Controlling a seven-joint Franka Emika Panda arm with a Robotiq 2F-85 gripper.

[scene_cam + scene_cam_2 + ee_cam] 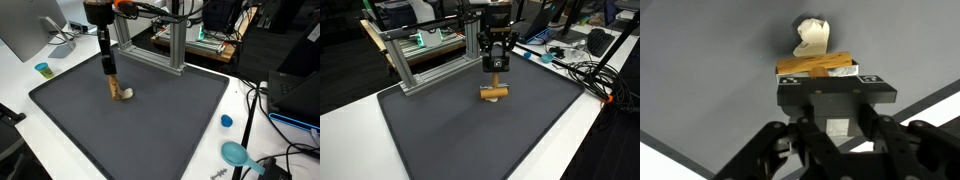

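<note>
In an exterior view, your claw [111,72] is clamped on a wooden piece [116,86] that slants down to the dark mat [160,130]. A pale lump [126,95] lies at its foot.

In an exterior view, the wooden piece [494,93] sits mid-mat, close to the metal frame [430,58].

In the wrist view, the claw [830,82] grips only the near end. If you press down, the wooden piece [818,67] could pivot or slip free.
</note>
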